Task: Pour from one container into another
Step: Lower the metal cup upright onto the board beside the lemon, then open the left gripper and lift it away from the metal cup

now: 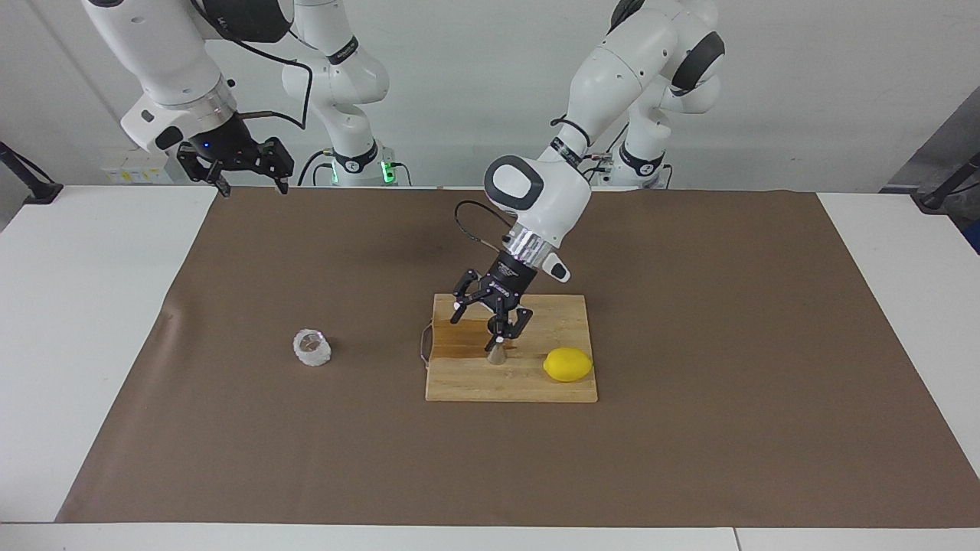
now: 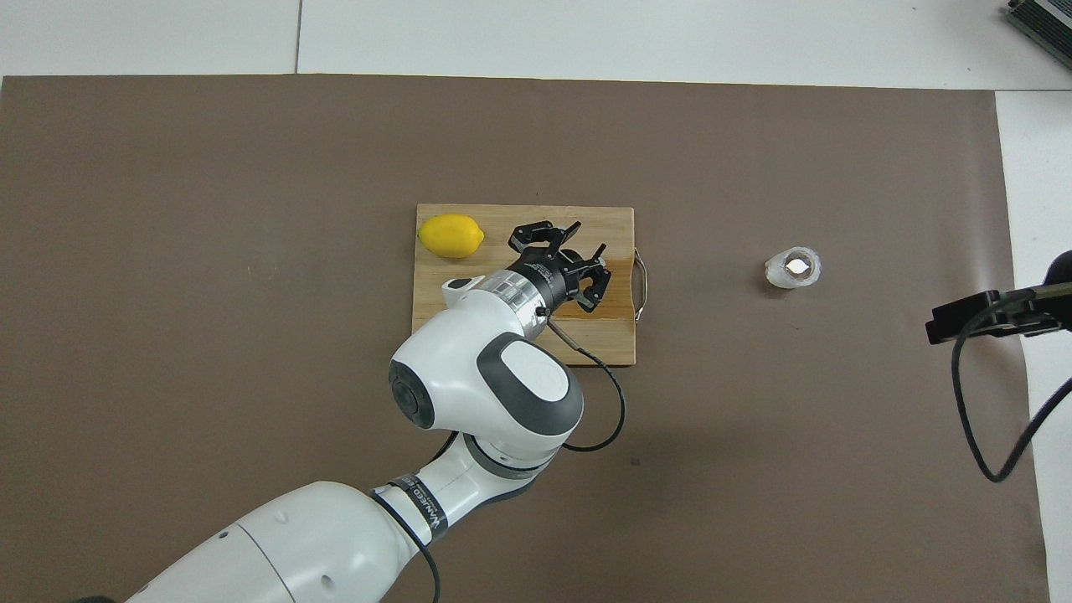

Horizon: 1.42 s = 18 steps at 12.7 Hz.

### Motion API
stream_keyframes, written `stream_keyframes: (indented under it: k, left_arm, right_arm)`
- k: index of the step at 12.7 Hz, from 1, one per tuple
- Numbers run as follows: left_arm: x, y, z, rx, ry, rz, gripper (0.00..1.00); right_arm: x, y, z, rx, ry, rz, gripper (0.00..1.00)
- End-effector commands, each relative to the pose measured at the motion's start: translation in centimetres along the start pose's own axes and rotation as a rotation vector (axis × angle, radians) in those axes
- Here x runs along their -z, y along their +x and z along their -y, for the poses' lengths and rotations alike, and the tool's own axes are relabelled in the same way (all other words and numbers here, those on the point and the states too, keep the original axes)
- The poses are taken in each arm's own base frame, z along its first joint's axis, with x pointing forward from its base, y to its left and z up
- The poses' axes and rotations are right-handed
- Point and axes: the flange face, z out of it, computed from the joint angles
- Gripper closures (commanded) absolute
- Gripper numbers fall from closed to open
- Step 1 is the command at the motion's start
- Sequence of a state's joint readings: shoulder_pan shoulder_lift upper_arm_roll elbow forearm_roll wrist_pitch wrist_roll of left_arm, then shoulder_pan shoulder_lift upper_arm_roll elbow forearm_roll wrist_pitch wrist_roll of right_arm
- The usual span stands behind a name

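The steel jigger [image 1: 497, 354] stands on the wooden cutting board [image 1: 528, 386], beside the lemon and toward the right arm's end from it. Only its lower cone shows. My left gripper [image 1: 477, 321] hangs over it with its fingers spread open, and one fingertip [image 1: 498, 337] is right at the jigger's top. In the overhead view the left gripper [image 2: 590, 237] and wrist hide the jigger. The glass cup [image 1: 312, 348] [image 2: 792, 268] stands upright on the brown mat toward the right arm's end. My right gripper [image 1: 255, 190] waits open above the mat's corner by its base.
A yellow lemon [image 1: 568, 364] [image 2: 450, 235] lies on the cutting board [image 2: 603, 335] toward the left arm's end. The board has a wire handle [image 1: 423, 344] on the side facing the glass cup. A brown mat [image 1: 689, 459] covers most of the white table.
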State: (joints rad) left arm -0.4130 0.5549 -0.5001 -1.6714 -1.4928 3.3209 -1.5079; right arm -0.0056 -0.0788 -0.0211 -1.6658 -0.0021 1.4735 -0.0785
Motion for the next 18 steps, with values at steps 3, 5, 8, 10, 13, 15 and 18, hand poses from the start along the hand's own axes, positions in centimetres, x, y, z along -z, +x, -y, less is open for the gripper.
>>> stream_keyframes:
  k: [3, 5, 8, 10, 13, 15, 18]
  left_arm:
    - [-0.4, -0.6, -0.4, -0.002, -0.015, 0.014, 0.0]
    - [0.1, -1.6, -0.8, -0.01, -0.028, 0.035, 0.0]
    - [2.6, -4.9, -1.7, -0.041, -0.054, 0.094, 0.0]
    - [4.8, -7.0, -1.8, -0.075, -0.058, 0.132, 0.0]
    - [5.1, -7.4, -3.4, -0.2, 0.007, 0.14, 0.0]
    - [5.4, -7.5, -4.2, -0.296, 0.084, 0.136, 0.0]
    - [6.2, -7.4, -7.1, -0.438, 0.239, 0.093, 0.0]
  right_arm:
    - [0.2, 0.0, 0.0, -0.016, 0.022, -0.003, 0.0]
    - [0.2, 0.0, 0.0, -0.016, 0.022, -0.003, 0.0]
    - [0.2, 0.0, 0.0, -0.016, 0.022, -0.003, 0.0]
    - [0.2, 0.0, 0.0, -0.016, 0.022, -0.003, 0.0]
    - [0.2, 0.0, -0.1, -0.017, 0.022, -0.003, 0.0]
    - [0.6, -0.4, -1.0, -0.017, 0.023, -0.008, 0.0]
    - [0.7, -1.0, -3.5, 0.021, 0.028, -0.011, 0.0]
